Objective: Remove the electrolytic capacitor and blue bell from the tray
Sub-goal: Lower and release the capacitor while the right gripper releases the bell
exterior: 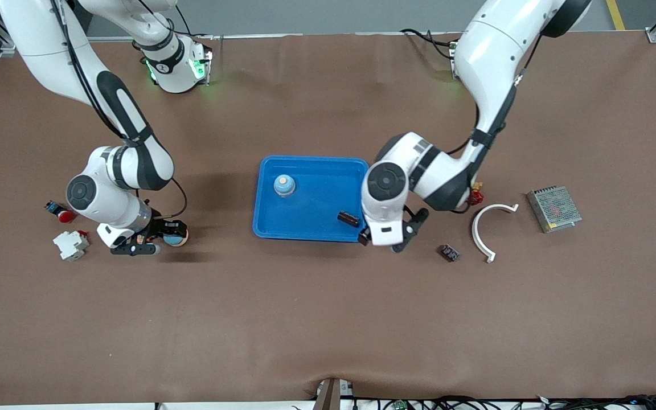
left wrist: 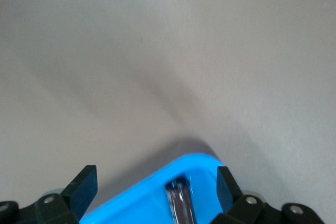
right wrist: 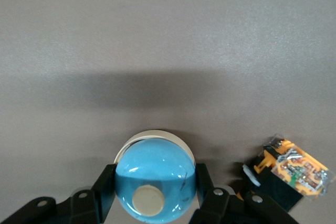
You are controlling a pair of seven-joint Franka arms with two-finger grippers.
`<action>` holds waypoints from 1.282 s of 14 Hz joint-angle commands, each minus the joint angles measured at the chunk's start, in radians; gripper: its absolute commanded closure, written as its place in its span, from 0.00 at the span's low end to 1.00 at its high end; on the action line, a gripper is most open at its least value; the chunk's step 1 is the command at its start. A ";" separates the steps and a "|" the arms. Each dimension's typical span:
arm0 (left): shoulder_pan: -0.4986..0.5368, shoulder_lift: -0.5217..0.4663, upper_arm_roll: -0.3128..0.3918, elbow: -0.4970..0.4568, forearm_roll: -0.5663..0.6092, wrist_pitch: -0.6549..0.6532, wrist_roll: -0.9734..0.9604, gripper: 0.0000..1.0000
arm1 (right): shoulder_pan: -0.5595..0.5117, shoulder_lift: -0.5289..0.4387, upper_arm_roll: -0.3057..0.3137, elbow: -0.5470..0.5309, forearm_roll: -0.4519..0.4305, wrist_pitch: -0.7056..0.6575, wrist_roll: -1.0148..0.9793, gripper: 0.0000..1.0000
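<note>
A blue bell with a cream button stands on the table toward the right arm's end. My right gripper is shut on it, one finger against each side; in the right wrist view the bell fills the gap between the fingers. A second blue bell stands in the blue tray. A dark capacitor lies in the tray's corner nearest the left arm. My left gripper is open and empty over that corner. The left wrist view shows the capacitor and the tray corner between the spread fingers.
A red push button and a white breaker lie beside the right gripper, and an orange and black part lies close to the bell. Toward the left arm's end lie a small black relay, a white curved strip, a metal power supply and a red part.
</note>
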 commanded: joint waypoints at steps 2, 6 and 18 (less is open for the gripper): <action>-0.056 0.037 0.006 0.011 0.013 0.010 -0.089 0.00 | -0.012 0.006 0.015 -0.006 0.132 0.010 -0.059 0.16; -0.076 0.057 0.005 0.004 -0.003 0.056 -0.145 0.00 | -0.008 -0.002 0.013 0.000 0.144 -0.005 -0.059 0.00; -0.119 0.136 0.006 0.004 -0.007 0.203 -0.205 0.22 | 0.194 -0.141 0.013 0.074 0.002 -0.269 0.491 0.00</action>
